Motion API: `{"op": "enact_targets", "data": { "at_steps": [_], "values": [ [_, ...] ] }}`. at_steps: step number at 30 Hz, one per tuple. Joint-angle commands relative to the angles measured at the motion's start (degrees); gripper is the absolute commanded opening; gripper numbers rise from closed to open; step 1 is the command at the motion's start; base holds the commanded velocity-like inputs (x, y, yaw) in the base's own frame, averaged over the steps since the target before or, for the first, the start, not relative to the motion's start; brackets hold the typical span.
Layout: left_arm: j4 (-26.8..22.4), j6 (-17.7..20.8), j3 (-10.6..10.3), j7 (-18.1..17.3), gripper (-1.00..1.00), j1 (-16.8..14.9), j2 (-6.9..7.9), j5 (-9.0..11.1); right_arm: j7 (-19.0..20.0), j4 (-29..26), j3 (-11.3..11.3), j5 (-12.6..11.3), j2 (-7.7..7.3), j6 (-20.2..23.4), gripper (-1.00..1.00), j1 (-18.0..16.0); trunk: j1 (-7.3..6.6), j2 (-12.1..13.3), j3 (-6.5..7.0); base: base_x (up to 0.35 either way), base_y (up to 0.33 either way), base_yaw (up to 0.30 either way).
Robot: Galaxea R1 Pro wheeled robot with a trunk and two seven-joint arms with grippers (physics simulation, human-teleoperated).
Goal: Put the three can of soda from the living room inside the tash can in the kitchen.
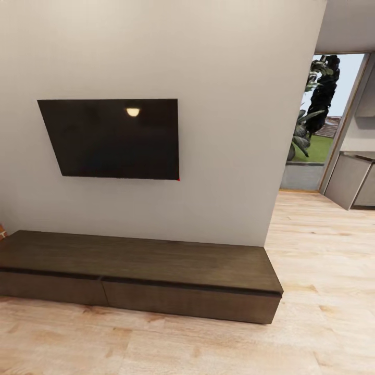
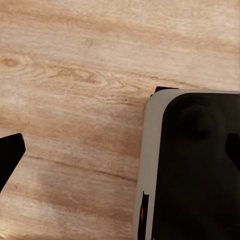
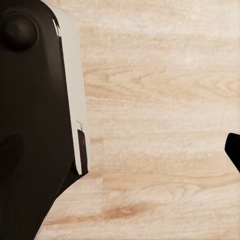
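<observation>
The soda cans and the trash can are out of view. In the head view I face the living room wall with the black television (image 1: 112, 138) above the long low dark-wood cabinet (image 1: 140, 260), whose top is bare. The left wrist view looks down past my left gripper (image 2: 120, 155) onto wooden floor, its black fingertips (image 2: 10, 155) wide apart at the picture's sides, open with nothing between them. My right gripper (image 3: 120, 150) hangs over the floor in the same way, one fingertip (image 3: 235, 150) at the edge, open and holding nothing.
A sliver of red brick column (image 1: 2, 232) shows at the far left. Right of the wall, wooden floor (image 1: 323, 250) runs to grey kitchen cabinets (image 1: 351, 179) and a window with a plant (image 1: 312, 114). My grey-and-black base (image 2: 195, 165) (image 3: 35, 125) lies beneath both grippers.
</observation>
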Motion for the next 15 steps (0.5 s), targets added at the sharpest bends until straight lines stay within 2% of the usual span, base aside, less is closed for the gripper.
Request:
{"op": "enact_targets", "data": {
  "at_steps": [1,15],
  "values": [
    [0.0,0.0,0.0,0.0,1.0,0.0,0.0,0.0,0.0,0.0,0.0,0.0,0.01,0.0,1.0,0.0,0.0,0.0,0.0,0.0,0.0,0.0],
    [0.1,0.0,0.0,0.0,1.0,0.0,0.0,-0.1,0.0,0.0,0.0,0.0,0.03,0.0,1.0,0.0,0.0,0.0,0.0,0.0,0.0,0.0]
  ]
}}
